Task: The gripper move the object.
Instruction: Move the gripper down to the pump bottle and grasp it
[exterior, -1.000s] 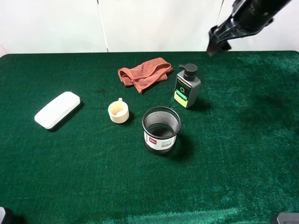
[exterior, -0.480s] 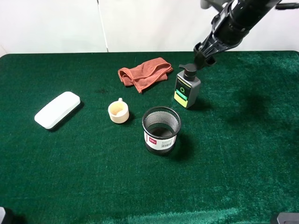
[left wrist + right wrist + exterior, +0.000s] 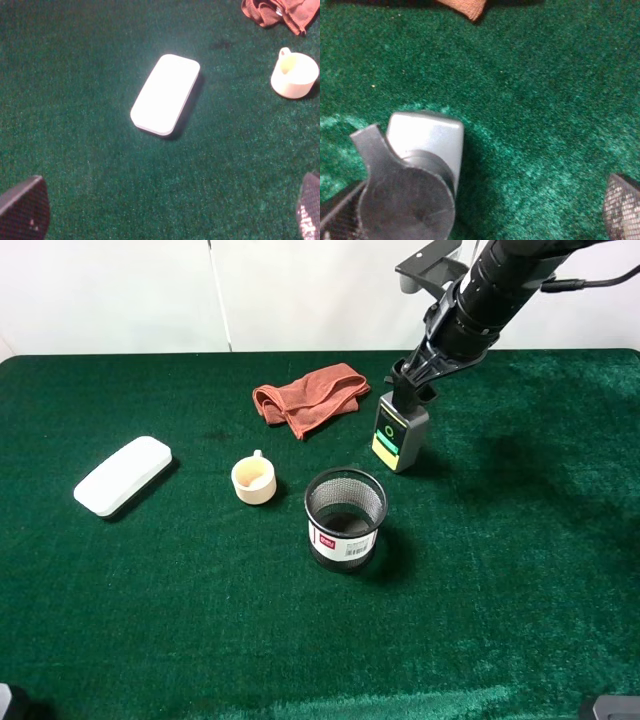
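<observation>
We are hovering the right gripper [image 3: 409, 390] directly over the pump top of the object [image 3: 400, 437]. Its claw is standing wide apart and is not clamping anything. In the right wrist view the pump head is sitting between the fingertips [image 3: 621, 204], close to one and well apart from the other.

The object is standing upright on the green table [image 3: 520, 570], so we are judging the approach nearly done and the move itself not begun. Centring the claw, closing on the bottle, lifting, carrying and setting down are all remaining.

We are reading the high view as a dial centred on the bottle, with twelve at the table's far edge. The orange cloth [image 3: 310, 398] is lying at ten, the mesh cup [image 3: 345, 518] is standing near at seven, the cream cup [image 3: 252, 480] is sitting between eight and nine, and the white case [image 3: 122, 475] is lying well apart at nine.

We are keeping the left gripper [image 3: 165, 210] idle well away from that case, its jaws apart and empty.
</observation>
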Motion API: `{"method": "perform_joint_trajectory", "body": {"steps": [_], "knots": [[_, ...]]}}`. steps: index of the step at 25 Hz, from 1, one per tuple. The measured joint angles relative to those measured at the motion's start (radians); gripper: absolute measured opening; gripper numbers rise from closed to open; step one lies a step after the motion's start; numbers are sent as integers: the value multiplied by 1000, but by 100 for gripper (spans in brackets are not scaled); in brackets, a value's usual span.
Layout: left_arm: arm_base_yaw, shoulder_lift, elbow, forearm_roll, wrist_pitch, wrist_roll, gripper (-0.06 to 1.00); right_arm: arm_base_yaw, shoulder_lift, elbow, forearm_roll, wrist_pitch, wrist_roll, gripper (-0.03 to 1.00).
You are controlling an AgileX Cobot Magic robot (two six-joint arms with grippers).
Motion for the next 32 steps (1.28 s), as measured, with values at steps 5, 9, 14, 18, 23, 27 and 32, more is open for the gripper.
{"method": "perform_joint_trajectory", "body": {"steps": [5,9,14,18,23,27,32], "knots": [[0,0,0,0,0,0,99,0,-1,0,3,28,0,69],[0,0,0,0,0,0,99,24,-1,0,36,41,0,69],[0,0,0,0,0,0,99,49,0,0,56,27,0,69],[0,0,0,0,0,0,99,49,27,0,61,18,0,69],[0,0,0,0,0,0,99,49,74,0,71,-15,-11,69],[0,0,0,0,0,0,99,49,92,0,71,-29,-11,69],[0,0,0,0,0,0,99,49,122,0,71,-33,-11,69]]}}
